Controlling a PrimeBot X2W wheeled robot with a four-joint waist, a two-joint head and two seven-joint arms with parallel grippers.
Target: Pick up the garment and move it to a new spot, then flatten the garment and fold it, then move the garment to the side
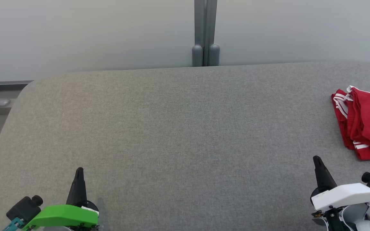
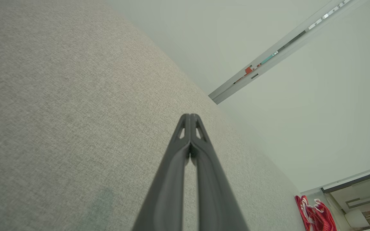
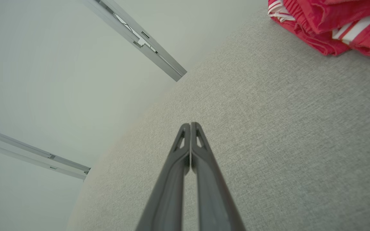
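Garment (image 1: 366, 123), red w/ white stripes, lies in loose layers at the far right of the grey table (image 1: 172, 128), partly cut off by the head view's edge. Left gripper (image 1: 79, 170) & right gripper (image 1: 316, 159) are both pinched together, empty, low at the near edge, apart from the cloth. This fits 2 stages: a heap due for pickup, or a folded piece set aside. You'd do well to judge the layers' neatness before committing either arm.

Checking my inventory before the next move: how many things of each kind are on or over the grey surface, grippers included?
Red garment with white stripes: 1
Grippers, fingers shut and empty: 2 (left gripper, right gripper)
Grey fabric-covered surface: 1
Total: 4
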